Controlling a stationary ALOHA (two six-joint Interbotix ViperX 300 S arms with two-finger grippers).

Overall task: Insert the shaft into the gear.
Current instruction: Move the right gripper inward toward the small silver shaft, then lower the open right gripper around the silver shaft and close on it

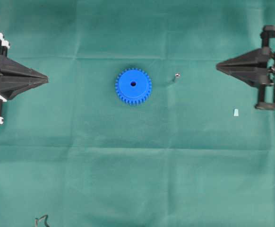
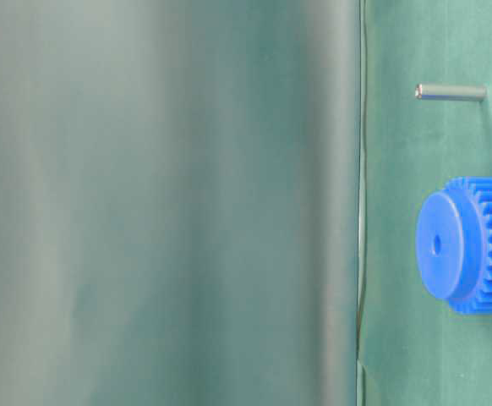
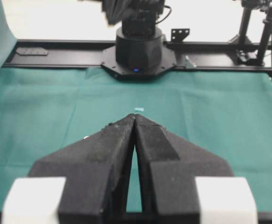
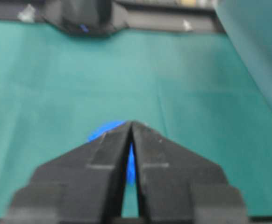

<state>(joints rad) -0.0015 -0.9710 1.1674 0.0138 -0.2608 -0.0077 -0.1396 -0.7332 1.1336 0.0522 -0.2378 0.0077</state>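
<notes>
In the overhead view the left hand (image 1: pixel 47 79) sits at the left edge of the green worktop (image 1: pixel 137 170), its black fingers drawn together to a point aimed toward the middle. The right hand (image 1: pixel 218 67) mirrors it at the right edge, fingers likewise meeting at the tip, nothing between them. The gear (image 1: pixel 133 86) lies flat near the centre of the cloth, its dark hole facing up. The shaft (image 1: pixel 176 75) stands just to the right of the gear, apart from it, between the gear and the right hand and well clear of both hands. A small pale scrap (image 1: pixel 235 112) lies nearer the right hand, on the cloth.

In the table-level view the gear (image 2: pixel 470 245) rests flat on the green cloth, its raised hub and centre hole turned away from the surface. The shaft (image 2: pixel 451 92) stands upright on the worktop beside the gear, not touching it.

In the left wrist view the left hand (image 3: pixel 134 117) has its fingers pressed together at the tip, holding nothing. Beyond it lie the cloth, the pale scrap (image 3: pixel 139 109) and the black base of the opposite arm (image 3: pixel 138 51).

In the right wrist view, which is blurred, the right hand (image 4: pixel 131 124) shows its fingers meeting at the tip with a narrow slit behind, empty. The gear (image 4: pixel 107 130) peeks out just past the fingertips.
</notes>
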